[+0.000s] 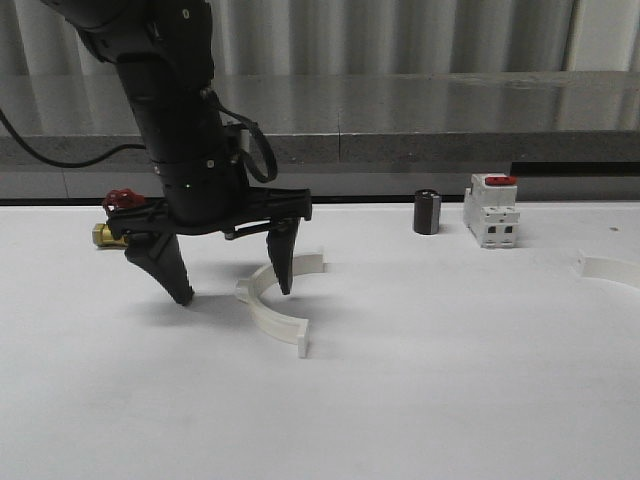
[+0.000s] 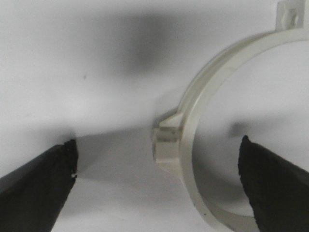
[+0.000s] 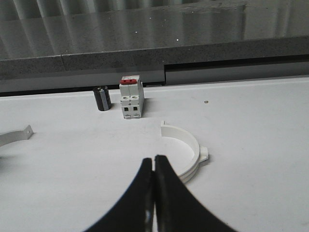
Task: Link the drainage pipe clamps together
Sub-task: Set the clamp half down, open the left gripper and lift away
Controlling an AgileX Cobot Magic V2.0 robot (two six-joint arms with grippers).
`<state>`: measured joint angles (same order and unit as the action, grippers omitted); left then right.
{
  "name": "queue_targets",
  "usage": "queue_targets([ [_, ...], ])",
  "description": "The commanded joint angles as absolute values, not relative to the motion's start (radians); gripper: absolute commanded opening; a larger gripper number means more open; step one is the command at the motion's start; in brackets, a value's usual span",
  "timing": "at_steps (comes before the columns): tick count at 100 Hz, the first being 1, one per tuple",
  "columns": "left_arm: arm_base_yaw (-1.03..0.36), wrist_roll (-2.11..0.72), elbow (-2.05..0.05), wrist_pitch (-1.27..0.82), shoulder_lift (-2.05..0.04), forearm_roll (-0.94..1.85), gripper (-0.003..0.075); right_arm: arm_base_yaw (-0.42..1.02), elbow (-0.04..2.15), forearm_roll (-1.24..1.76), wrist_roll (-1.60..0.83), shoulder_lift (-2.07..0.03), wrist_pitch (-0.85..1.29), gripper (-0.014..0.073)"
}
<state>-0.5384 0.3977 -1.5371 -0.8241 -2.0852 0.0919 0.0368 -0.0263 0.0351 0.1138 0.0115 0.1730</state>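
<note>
One drainage pipe clamp (image 1: 272, 306) lies flat on the white desk (image 1: 450, 400), left of centre. It is a white half-ring whose arc bulges to the left and whose open side faces right; the line between its two ends runs from far to near, with a small tab at mid-arc (image 2: 166, 140) sticking out to the left. The second clamp (image 1: 608, 269) lies at the far right edge of the desk, well apart from the first; in the right wrist view it is a half-ring (image 3: 186, 154) with a tab on its outer curve.

The left pincer (image 1: 233, 290) hangs tips-down over the first clamp, spread wide and holding nothing: one finger (image 1: 281, 262) stands inside the arc, the other (image 1: 165, 270) outside it to the left. The right pincer (image 3: 154, 164) is clenched, fingertips pressed together with nothing between them.

Farther back stand a red-topped white breaker (image 1: 490, 210), a small dark cylinder (image 1: 427, 212) and a brass fitting with a red handle (image 1: 112, 220). Behind the desk runs a grey ledge (image 1: 420, 105) under corrugated panels.
</note>
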Motion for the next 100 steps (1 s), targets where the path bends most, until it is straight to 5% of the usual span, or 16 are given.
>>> queue_targets([
  [1, -0.545, 0.377, -1.568, -0.812, -1.971, 0.068, 0.0654, 0.039, -0.012, 0.022, 0.107, 0.029, 0.097, -0.0118],
  [33, -0.500, 0.325, -1.476, -0.787, -1.729, -0.079, 0.0640, 0.039, -0.012, 0.022, 0.107, 0.029, 0.097, -0.0118],
  [100, -0.097, 0.204, -0.770, -0.581, -0.938, -0.072, 0.0640, 0.039, -0.012, 0.022, 0.107, 0.029, 0.080, -0.0118],
])
